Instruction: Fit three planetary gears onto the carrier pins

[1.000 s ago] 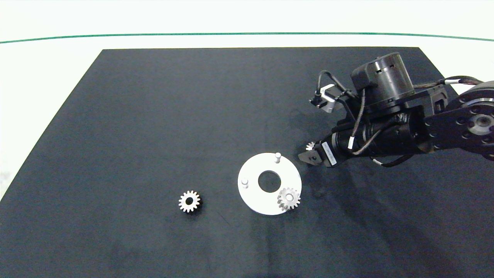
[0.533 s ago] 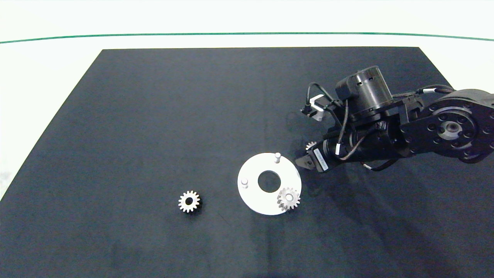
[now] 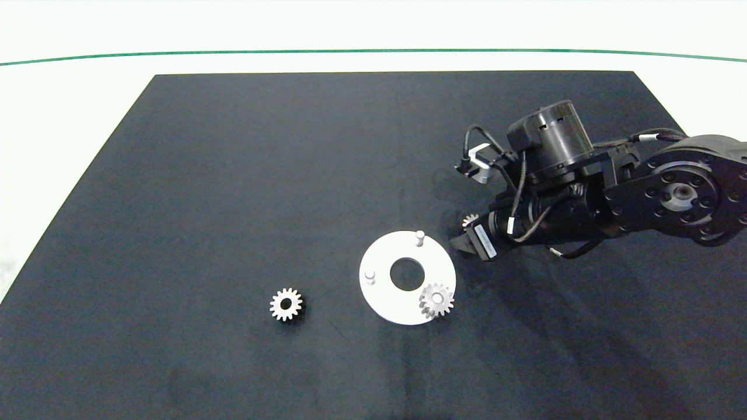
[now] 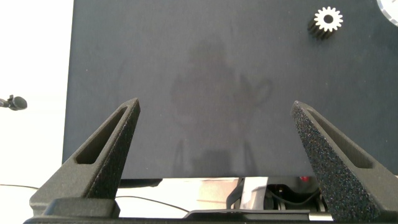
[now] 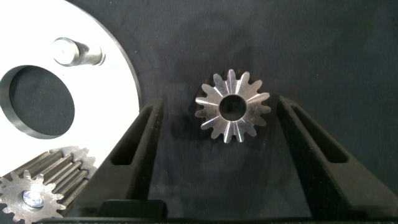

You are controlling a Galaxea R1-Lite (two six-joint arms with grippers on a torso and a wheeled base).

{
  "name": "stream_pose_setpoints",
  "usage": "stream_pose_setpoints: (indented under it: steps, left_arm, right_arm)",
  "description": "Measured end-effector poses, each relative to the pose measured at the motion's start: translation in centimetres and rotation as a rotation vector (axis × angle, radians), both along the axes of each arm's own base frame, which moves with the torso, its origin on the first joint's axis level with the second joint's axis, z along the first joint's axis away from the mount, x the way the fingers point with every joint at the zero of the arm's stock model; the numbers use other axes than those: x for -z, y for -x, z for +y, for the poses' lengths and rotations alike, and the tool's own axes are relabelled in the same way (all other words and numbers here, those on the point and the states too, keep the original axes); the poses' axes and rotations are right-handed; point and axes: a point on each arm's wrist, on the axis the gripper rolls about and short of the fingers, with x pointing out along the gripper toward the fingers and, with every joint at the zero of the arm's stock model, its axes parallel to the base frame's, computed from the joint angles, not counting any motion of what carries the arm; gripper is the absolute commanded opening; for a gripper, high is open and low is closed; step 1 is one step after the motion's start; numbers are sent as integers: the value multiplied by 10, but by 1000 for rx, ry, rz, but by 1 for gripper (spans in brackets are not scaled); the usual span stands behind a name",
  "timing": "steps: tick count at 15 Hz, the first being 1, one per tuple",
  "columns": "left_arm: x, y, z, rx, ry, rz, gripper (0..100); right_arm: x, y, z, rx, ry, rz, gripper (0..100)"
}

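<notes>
A white carrier disc (image 3: pixel 382 291) lies on the dark mat. Two of its pins are bare, a far one (image 3: pixel 419 236) and a left one (image 3: pixel 370 275). One planetary gear (image 3: pixel 436 299) sits on the pin at the disc's near right; it also shows in the right wrist view (image 5: pixel 43 186). A second gear (image 3: pixel 286 304) lies loose to the disc's left. The third gear (image 5: pixel 232 107) lies flat on the mat just right of the disc, and my right gripper (image 5: pixel 221 104) stands open around it, fingers on both sides and apart from it. My left gripper (image 4: pixel 214 106) is open and holds nothing.
The dark mat (image 3: pixel 233 175) covers most of the white table, with a green line (image 3: pixel 233 54) at the far side. The left wrist view shows the loose gear (image 4: pixel 328 20) far off and the mat's edge below the fingers. The left arm is outside the head view.
The right arm has come down a little over the gear beside the disc; in the last half second it barely moved. Gears and disc stayed put.
</notes>
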Motion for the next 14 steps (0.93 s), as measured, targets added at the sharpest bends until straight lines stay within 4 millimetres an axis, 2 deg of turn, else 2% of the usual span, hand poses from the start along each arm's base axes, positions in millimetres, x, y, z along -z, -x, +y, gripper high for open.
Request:
stream_pose_setpoints:
  steps: [14]
  left_arm:
    - [0, 0, 1, 23, 2, 1, 100]
  right_arm:
    - [4, -13, -1, 17, -16, 8, 41]
